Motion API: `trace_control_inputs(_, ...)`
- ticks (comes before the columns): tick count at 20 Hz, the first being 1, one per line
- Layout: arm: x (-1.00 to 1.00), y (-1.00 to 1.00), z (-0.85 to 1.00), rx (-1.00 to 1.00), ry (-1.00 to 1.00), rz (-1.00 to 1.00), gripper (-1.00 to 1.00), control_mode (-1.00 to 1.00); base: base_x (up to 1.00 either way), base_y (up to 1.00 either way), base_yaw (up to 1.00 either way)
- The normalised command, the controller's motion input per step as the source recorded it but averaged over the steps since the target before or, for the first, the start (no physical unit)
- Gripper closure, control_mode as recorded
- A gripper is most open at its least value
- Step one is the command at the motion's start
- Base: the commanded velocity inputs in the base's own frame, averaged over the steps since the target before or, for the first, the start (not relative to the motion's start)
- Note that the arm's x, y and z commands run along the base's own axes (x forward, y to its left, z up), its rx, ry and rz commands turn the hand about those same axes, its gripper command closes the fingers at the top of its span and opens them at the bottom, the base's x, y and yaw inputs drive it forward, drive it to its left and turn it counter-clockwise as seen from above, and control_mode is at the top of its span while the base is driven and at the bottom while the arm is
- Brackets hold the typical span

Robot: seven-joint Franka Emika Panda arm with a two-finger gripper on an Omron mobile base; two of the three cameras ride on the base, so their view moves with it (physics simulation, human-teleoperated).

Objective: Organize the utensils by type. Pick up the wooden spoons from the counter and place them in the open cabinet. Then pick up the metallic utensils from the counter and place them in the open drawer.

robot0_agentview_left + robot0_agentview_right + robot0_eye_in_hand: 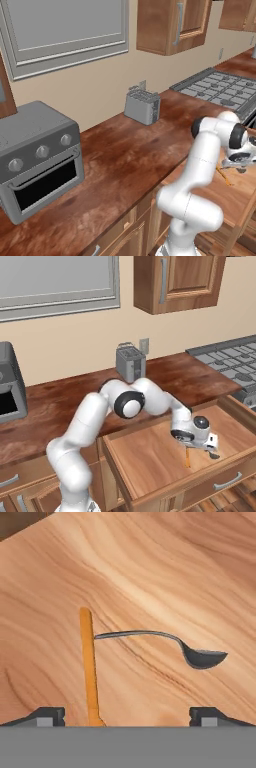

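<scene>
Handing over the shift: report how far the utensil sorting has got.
Done, it seems: the orange fork lies on the drawer floor beside a dark metal spoon. In hand: nothing; the tool hangs open above them. The wooden spoon isn't on the counter, and the cabinet interior can't be checked.

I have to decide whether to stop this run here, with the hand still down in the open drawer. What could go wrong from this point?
The orange fork lies on the drawer floor between the open fingers, so a sloppy lift could drag it. A dark metal spoon lies right beside the fork's tip; a sideways sweep may knock it. The gripper sits low inside the drawer near its front wall, so a sideways pull-out might clip it.
</scene>
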Motion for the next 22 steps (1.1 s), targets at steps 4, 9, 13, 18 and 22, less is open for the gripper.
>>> trace_control_inputs(4,-0.81,0.00,0.74,0.01,-0.26,0.00,-1.00,-1.00,0.00,0.00,0.00)
trace_control_inputs(9,-0.84,0.18,0.67,-0.01,-0.31,0.00,-1.00,-1.00,0.00,0.00,0.00)
trace_control_inputs(13,-0.55,0.37,0.95,-0.16,-0.18,0.00,-1.00,-1.00,0.00,0.00,0.00)
trace_control_inputs(18,-0.09,0.47,1.00,-0.33,-0.03,0.06,-1.00,-1.00,0.00,0.00,0.00)
trace_control_inputs(22,0.00,0.56,1.00,-0.51,0.02,0.15,-1.00,-1.00,0.00,0.00,0.00)
